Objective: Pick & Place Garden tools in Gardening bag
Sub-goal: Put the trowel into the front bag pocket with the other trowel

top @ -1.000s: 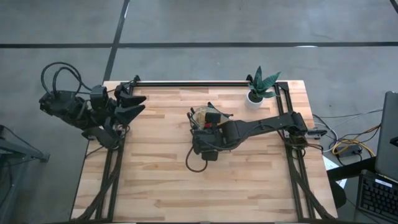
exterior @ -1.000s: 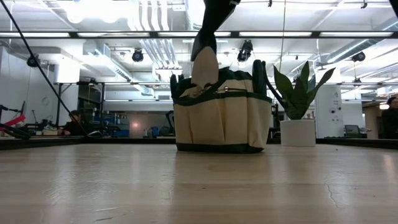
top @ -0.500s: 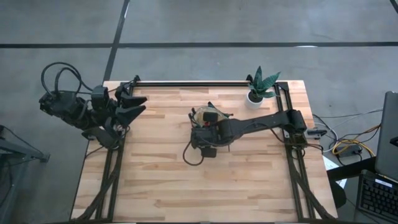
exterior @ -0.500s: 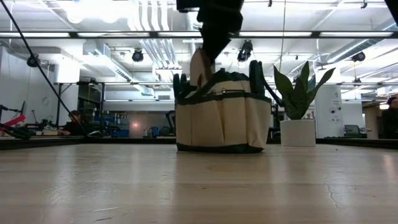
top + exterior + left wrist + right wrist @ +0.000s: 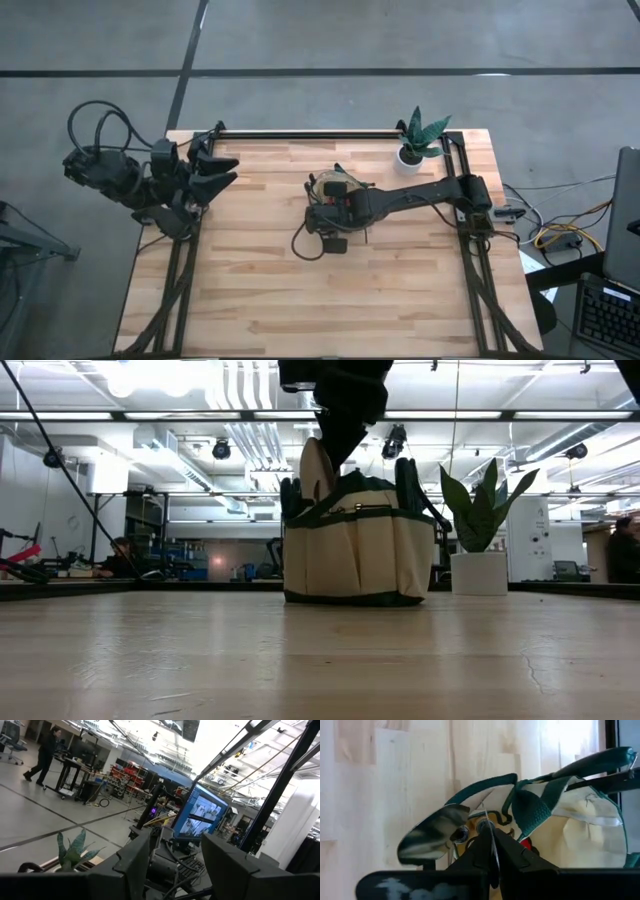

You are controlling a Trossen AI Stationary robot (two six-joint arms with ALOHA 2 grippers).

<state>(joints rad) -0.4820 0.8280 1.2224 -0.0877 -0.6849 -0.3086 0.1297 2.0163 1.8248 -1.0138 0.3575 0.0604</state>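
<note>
The tan gardening bag (image 5: 360, 555) with dark green trim stands upright on its base at mid-table. The right arm covers most of the bag (image 5: 340, 187) in the high view. My right gripper (image 5: 338, 452) hangs over the bag's mouth, pointing steeply down, shut on a metal trowel (image 5: 432, 834). The trowel's blade (image 5: 317, 470) rises above the bag's rim. Something red (image 5: 524, 842) shows inside the bag. My left gripper (image 5: 218, 170) waits open above the table's far left corner. Its fingers (image 5: 131, 865) stand apart with nothing between them. My right gripper pinches a thin metal part (image 5: 489, 826) beside the trowel's shiny blade between its two fingertips. It comes from above, slanting down. The blade stands up above the bag's rim and the rest of the trowel is hidden inside the bag.
A green plant in a white pot (image 5: 415, 145) stands near the table's far right corner, right of the bag (image 5: 480, 540). Black frame rails (image 5: 300, 133) run along the far, left and right edges. Bare wood lies in front of the bag (image 5: 320, 300).
My right gripper has sunk toward the bag's mouth, still shut, carrying the trowel down with it. The blade now stands lower, partly behind the bag's rim, and the wrist has tipped a little.
</note>
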